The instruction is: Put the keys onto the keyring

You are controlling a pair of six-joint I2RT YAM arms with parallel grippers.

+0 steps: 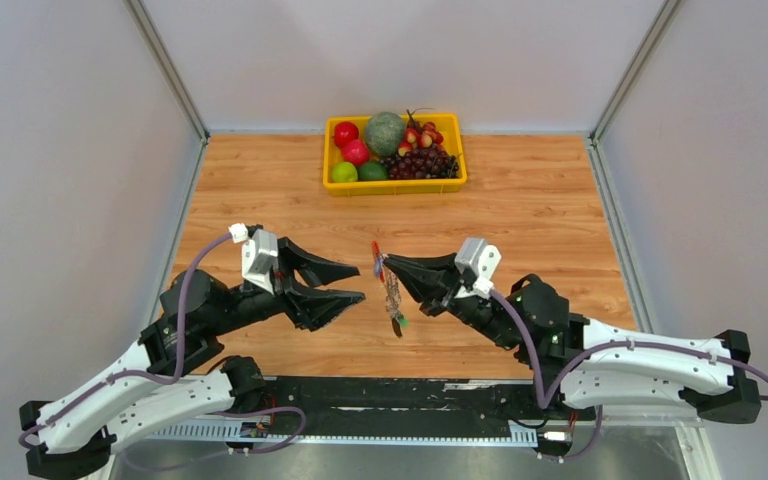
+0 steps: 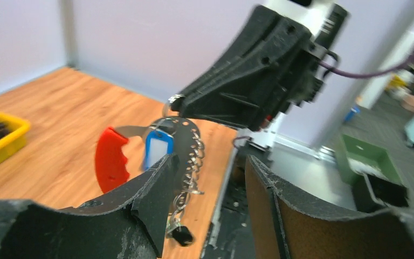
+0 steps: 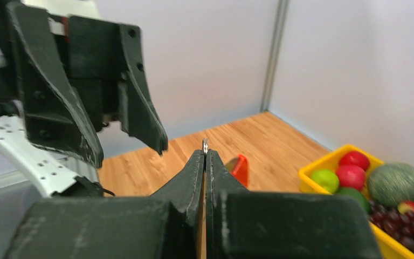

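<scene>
My right gripper [image 1: 386, 266] is shut on the thin silver keyring [image 3: 205, 144], held above the table's middle. The ring's edge sticks out between the fingertips [image 3: 198, 162]. Below them hang the red-headed key [image 2: 110, 162], the blue-headed key [image 2: 158, 147] and a silvery chain-like charm [image 2: 194, 156] ending in a small black piece [image 2: 182, 235]. From above the bundle [image 1: 393, 295] dangles off the right fingertips. My left gripper [image 1: 358, 282] is open and empty, just left of the bundle, its near finger [image 2: 156, 189] partly hiding the keys.
A yellow basket [image 1: 395, 187] of fruit stands at the table's back middle; it also shows in the right wrist view [image 3: 323, 162]. Grey walls close in both sides. A black rail [image 1: 390, 390] runs along the near edge between the arm bases.
</scene>
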